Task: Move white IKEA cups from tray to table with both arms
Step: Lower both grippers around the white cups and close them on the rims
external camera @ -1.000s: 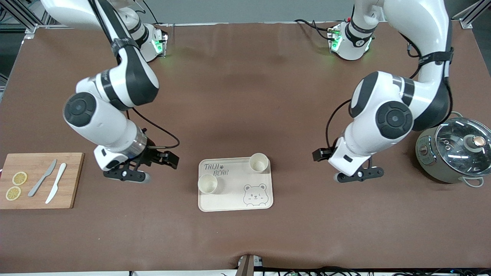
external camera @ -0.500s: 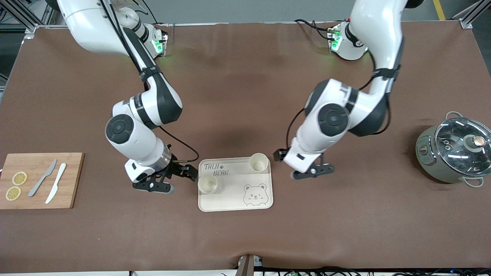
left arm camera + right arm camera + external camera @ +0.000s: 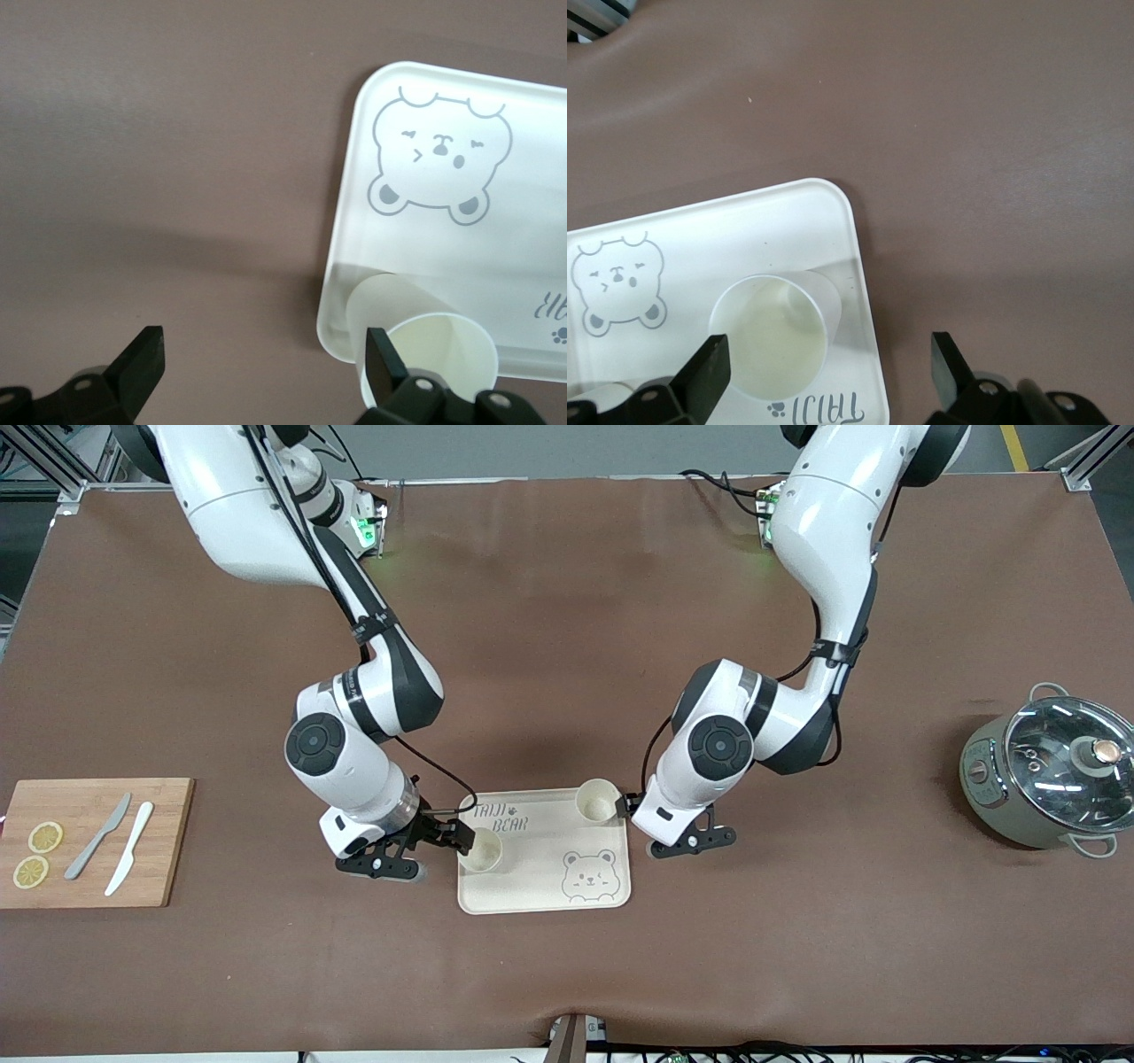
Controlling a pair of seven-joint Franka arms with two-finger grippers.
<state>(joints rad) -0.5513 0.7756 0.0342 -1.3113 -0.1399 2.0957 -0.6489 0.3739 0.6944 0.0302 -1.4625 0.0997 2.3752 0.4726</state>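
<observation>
Cups: two small off-white round cups are seen upright on the cream rectangular bear-print tray (image 3: 542, 899), one (image 3: 598, 800) at its corner toward the bases, one (image 3: 480, 849) at its right-arm edge. Left gripper (image 3: 631, 808) and right gripper (image 3: 443, 843) are spread wide beside them, nothing held.

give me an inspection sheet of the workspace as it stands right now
Surface: brown table mat, slightly rippled.
Job's things: two white cups upright on the bear-print tray; one cup toward the left arm's end, the other cup nearer the camera.
Clutter: cutting board with two knives and lemon slices; lidded pot.
Grippers: left gripper open beside its cup; right gripper open at the other cup.
Cables: black cables along both arms.
Surroundings: aluminium frame at corners.
</observation>
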